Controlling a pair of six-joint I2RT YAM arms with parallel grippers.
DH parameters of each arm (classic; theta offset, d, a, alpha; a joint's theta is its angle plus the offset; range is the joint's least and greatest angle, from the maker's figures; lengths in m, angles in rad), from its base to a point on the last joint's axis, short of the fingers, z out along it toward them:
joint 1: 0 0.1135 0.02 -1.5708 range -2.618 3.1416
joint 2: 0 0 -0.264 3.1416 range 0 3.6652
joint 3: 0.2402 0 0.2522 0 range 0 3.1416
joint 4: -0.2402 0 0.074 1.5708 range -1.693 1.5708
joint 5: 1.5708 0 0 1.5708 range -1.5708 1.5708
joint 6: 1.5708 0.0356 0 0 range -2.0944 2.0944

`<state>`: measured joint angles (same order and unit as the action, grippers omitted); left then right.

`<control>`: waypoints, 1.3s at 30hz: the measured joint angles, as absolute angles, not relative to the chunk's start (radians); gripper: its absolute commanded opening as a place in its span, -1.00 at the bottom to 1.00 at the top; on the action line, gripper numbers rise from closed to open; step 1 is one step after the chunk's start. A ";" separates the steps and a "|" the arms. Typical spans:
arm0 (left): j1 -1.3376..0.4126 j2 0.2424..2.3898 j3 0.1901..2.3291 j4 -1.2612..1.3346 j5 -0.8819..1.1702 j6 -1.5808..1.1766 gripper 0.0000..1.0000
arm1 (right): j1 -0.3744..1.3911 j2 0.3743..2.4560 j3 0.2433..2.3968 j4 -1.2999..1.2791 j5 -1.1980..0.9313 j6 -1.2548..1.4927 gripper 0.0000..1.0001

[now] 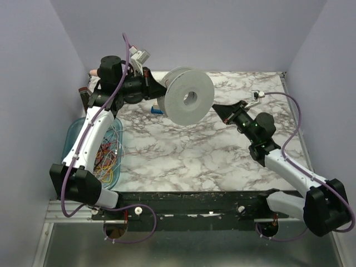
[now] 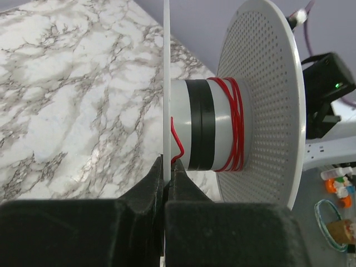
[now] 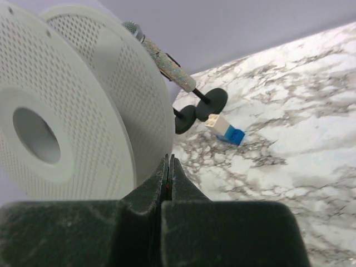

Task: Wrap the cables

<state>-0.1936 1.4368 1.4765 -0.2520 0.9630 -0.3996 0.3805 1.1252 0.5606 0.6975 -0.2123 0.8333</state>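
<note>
A pale grey spool (image 1: pixel 189 97) hangs above the back of the marble table. My left gripper (image 1: pixel 162 92) is shut on the edge of its thin near flange (image 2: pixel 166 83), jaws tight either side in the left wrist view (image 2: pixel 167 167). A red cable (image 2: pixel 238 125) is wound in a few turns round the hub beside a black band (image 2: pixel 201 125); one end bends near my fingertips. My right gripper (image 1: pixel 218 108) sits at the spool's right edge, shut (image 3: pixel 168 166), with a speck of red cable pinched between the jaws. More thin cables (image 1: pixel 107 158), red, yellow and orange, lie in a bin.
The clear blue bin (image 1: pixel 72 136) stands at the table's left edge under the left arm. A small blue and white connector (image 3: pixel 225 129) lies on the marble behind the spool, beside a glittery stick with black discs (image 3: pixel 167 61). Purple walls close in on three sides.
</note>
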 measured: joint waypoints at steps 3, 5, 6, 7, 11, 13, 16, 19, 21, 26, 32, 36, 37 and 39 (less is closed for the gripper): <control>-0.195 1.416 1.450 -0.327 0.965 -0.313 -1.00 | 0.374 1.137 0.649 0.591 -0.233 0.737 -0.99; -0.204 1.400 1.420 -0.371 0.969 -0.254 -1.00 | 0.374 1.139 0.702 0.514 -0.248 0.672 -0.99; -0.210 1.393 1.406 -0.393 0.973 -0.228 -1.00 | 0.374 1.140 0.722 0.481 -0.257 0.639 -0.99; -0.214 1.391 1.396 -0.406 0.978 -0.206 -1.00 | 0.374 1.141 0.745 0.446 -0.271 0.603 -0.99; -0.235 1.390 1.346 -0.482 1.000 -0.096 -1.00 | 0.368 1.166 0.800 0.336 -0.342 0.476 -0.99; -0.244 1.390 1.329 -0.517 1.000 -0.046 -1.00 | 0.363 1.192 0.818 0.286 -0.395 0.414 -0.99; -0.277 1.395 1.315 -0.564 1.010 0.026 -1.00 | 0.358 1.223 0.829 0.225 -0.505 0.325 -0.99; -0.291 1.429 1.314 -0.604 1.027 0.097 -1.00 | 0.350 1.224 0.829 0.178 -0.594 0.253 -0.99; -0.292 1.485 1.314 -0.636 1.053 0.140 -1.00 | 0.350 1.219 0.826 0.157 -0.642 0.213 -0.99; -0.313 1.642 1.336 -0.708 1.113 0.196 -1.00 | 0.349 1.232 0.772 0.120 -0.709 0.182 -0.99; -0.340 1.844 1.422 -0.744 1.064 0.209 -1.00 | 0.334 1.351 0.732 0.107 -0.674 0.207 -0.99; -0.365 1.971 1.526 -0.761 1.001 0.211 -1.00 | 0.316 1.430 0.730 0.080 -0.618 0.229 -0.99; -0.369 1.998 1.555 -0.766 0.994 0.212 -0.97 | 0.310 1.446 0.730 0.075 -0.605 0.234 -0.99; -0.375 2.077 1.638 -0.793 0.984 0.213 -0.83 | 0.293 1.478 0.730 0.070 -0.583 0.249 -0.99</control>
<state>-0.3752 2.0773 1.6382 -0.7929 0.9840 0.2127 0.2928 1.4780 0.7303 0.0700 -0.5831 0.2485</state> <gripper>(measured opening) 0.023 0.012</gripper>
